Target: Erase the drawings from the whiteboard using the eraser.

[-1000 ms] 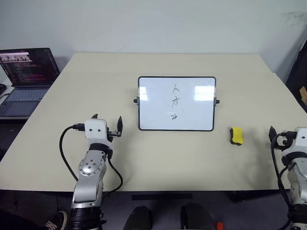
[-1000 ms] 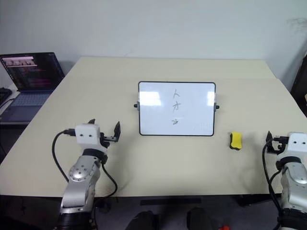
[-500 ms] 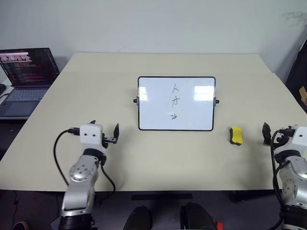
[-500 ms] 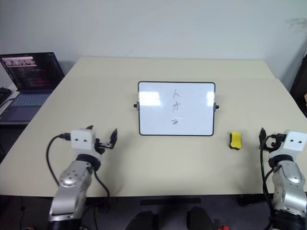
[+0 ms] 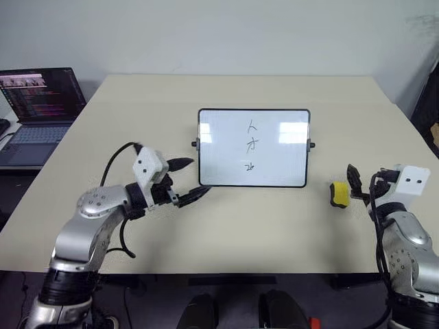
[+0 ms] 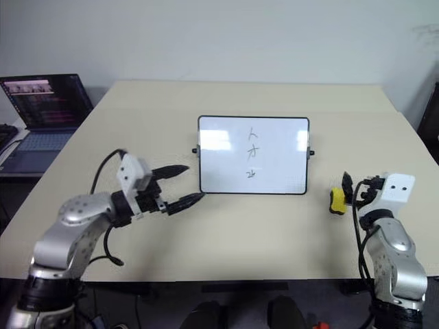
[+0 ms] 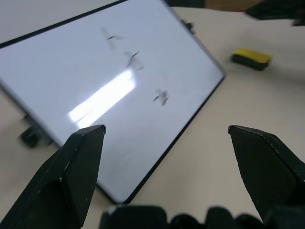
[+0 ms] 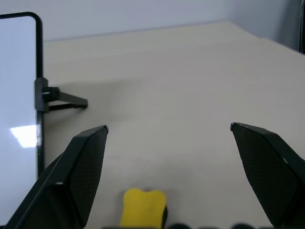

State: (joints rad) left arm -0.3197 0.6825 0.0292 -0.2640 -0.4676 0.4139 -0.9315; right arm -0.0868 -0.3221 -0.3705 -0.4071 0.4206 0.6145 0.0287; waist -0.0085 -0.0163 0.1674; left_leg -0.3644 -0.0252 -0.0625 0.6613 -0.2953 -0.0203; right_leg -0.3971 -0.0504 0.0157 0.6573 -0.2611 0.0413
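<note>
Left wrist view: the left gripper (image 7: 164, 136) has its fingers (image 7: 76, 157) spread wide, grasping nothing, aimed at the lower corner of the whiteboard (image 7: 86, 86). Three drawings (image 7: 133, 59) run in a line across the glossy face, unerased. In the left eye view the same gripper (image 5: 186, 179) hovers above the tabletop (image 5: 240, 226) just beside the board's near left corner, apart from the frame.

Right wrist view: the right gripper (image 8: 167, 131) likewise stands released, its fingers (image 8: 264, 160) wide apart and empty. The eraser (image 8: 143, 208) lies between them at the near edge of the view, flat on the tabletop; contact cannot be confirmed. In the left eye view the eraser (image 5: 338, 193) sits right of the whiteboard (image 5: 253, 147), just beside the right gripper (image 5: 355, 184).

The whiteboard stands tilted back on its stand at mid-tabletop. A laptop (image 5: 38, 103), open and lit, rests on a separate surface off the tabletop's left edge.
</note>
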